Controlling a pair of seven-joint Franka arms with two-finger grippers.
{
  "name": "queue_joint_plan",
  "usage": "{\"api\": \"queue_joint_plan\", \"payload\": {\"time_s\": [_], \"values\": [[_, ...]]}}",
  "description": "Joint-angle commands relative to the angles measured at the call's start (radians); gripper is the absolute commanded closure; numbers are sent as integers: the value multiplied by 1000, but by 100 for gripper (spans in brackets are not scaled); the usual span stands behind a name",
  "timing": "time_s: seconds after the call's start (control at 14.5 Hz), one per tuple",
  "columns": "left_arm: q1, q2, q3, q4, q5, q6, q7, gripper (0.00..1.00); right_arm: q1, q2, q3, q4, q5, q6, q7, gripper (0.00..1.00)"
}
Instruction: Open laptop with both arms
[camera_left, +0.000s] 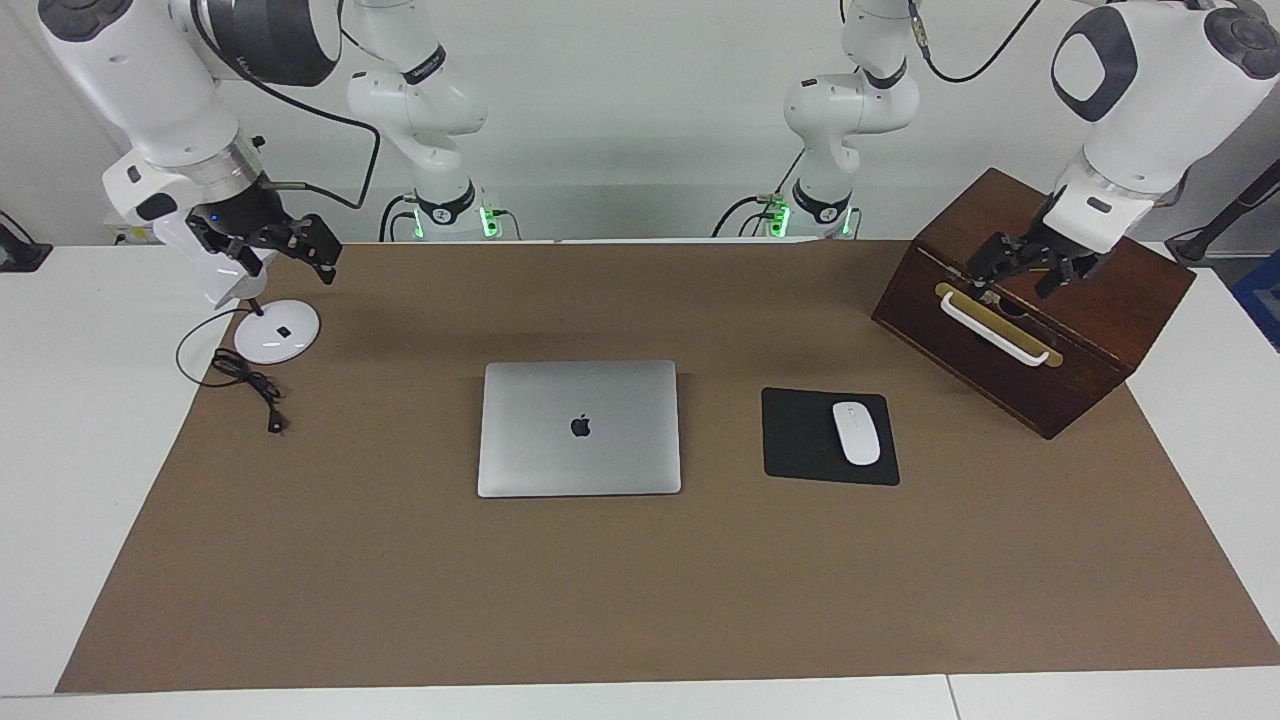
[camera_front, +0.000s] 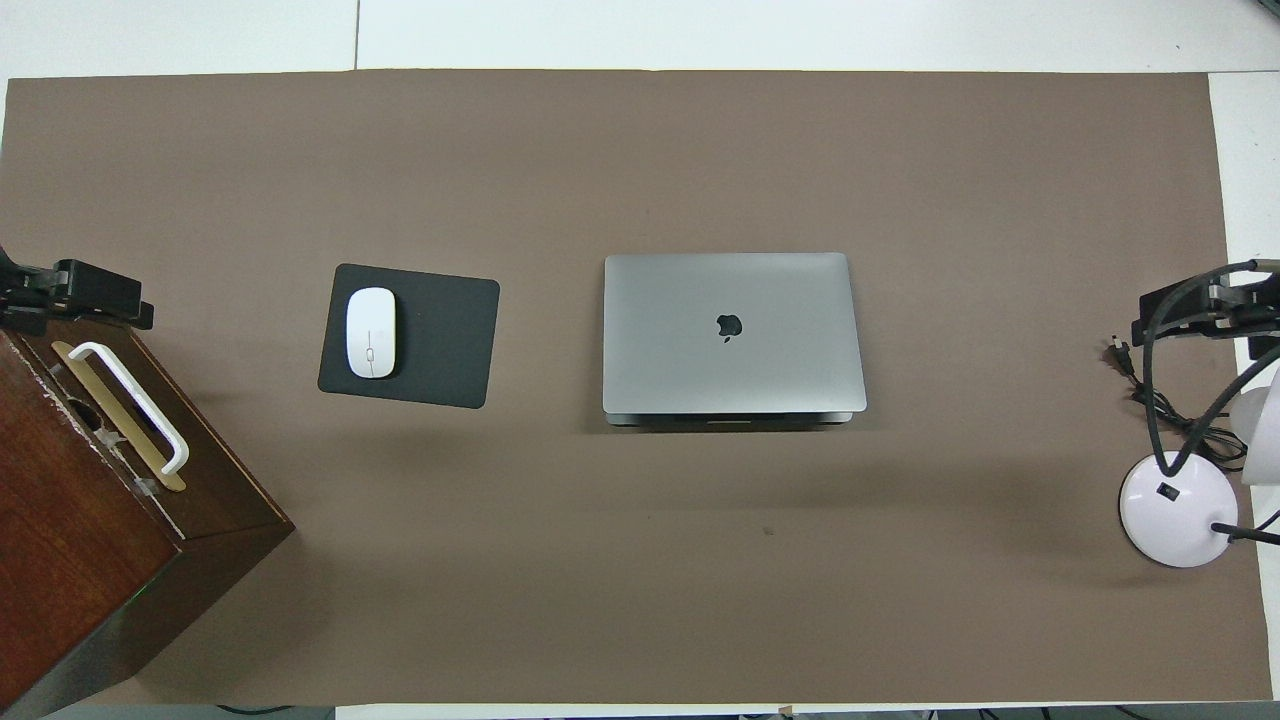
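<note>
The laptop lies closed at mid-table beside the mouse pad, its long axis running arm to arm. My left gripper hangs over the wooden box, my right gripper over the lamp cord; both spread, both well apart from it, the right one clearly nearer.

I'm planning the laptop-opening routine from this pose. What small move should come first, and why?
Probably bring both grippers in over the laptop. Its lid is fully closed, flat mid-table. The left gripper hangs over the wooden box, and the right gripper over the lamp cord, both well away from it.
</note>
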Motion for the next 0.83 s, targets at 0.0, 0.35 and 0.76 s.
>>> {"api": "queue_joint_plan", "payload": {"time_s": [0.0, 0.35, 0.76], "values": [[-2, -22, -3, -25, 17, -4, -11, 0, -3, -26, 6, -33, -17, 33, -17, 0], [9, -25, -6, -27, 16, 14, -10, 0, -4, -29, 6, -58, -16, 49, -18, 0], [6, -36, -5, -53, 17, 34, -7, 0, -4, -38, 6, -75, -14, 66, -14, 0]]}}
